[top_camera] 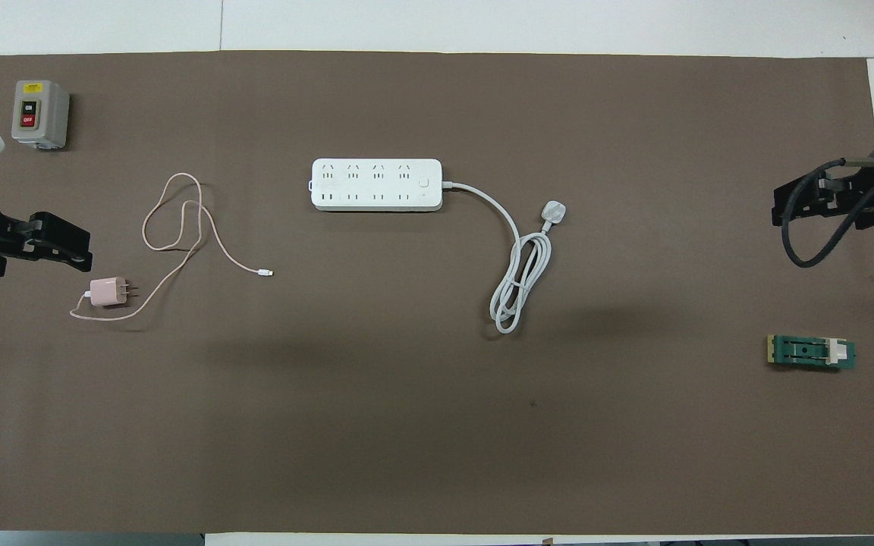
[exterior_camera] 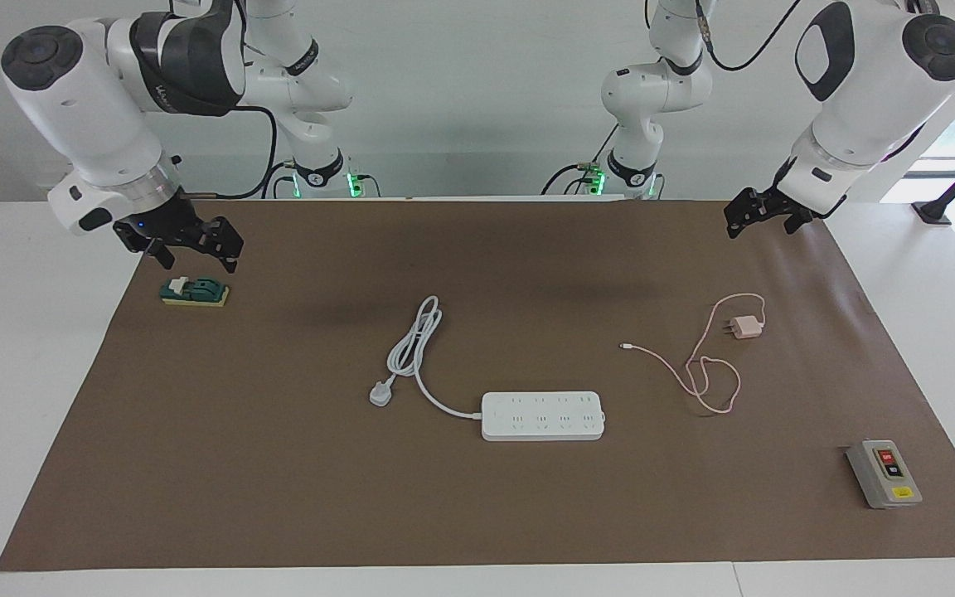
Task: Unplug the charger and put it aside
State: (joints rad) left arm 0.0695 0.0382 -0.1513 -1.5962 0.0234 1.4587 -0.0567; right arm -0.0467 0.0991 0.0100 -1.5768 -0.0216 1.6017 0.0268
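- the charger (exterior_camera: pixel 746 327) lies on its side on the brown mat (exterior_camera: pixel 295 464) toward the left arm's end of the counter, prongs bare, well apart from the power strip (exterior_camera: pixel 543 415); by the look of it the unplugging is done and the charger already sits aside.
- its pink cable (exterior_camera: pixel 697 373) trails loose in loops toward the power strip, free tip resting on the mat.
- the left end effector (exterior_camera: pixel 763 214) hangs in the air over the mat's edge near the charger, holding nothing; its fingers are spread wide.
- the right end effector (exterior_camera: pixel 191 247) hovers off to one side of the small green block (exterior_camera: pixel 195 291) at the right arm's end, also empty; its fingers are spread wide too.
- risk: a low pass by the left arm could snag a cable loop and drag the charger back toward the strip.
- risk: if the charger needs moving again, it is small and lies flat, so a pinch could slip off or catch the prongs.
- the grey switch box (exterior_camera: pixel 884 473) sits farther from the robots, clear of the cable for now.
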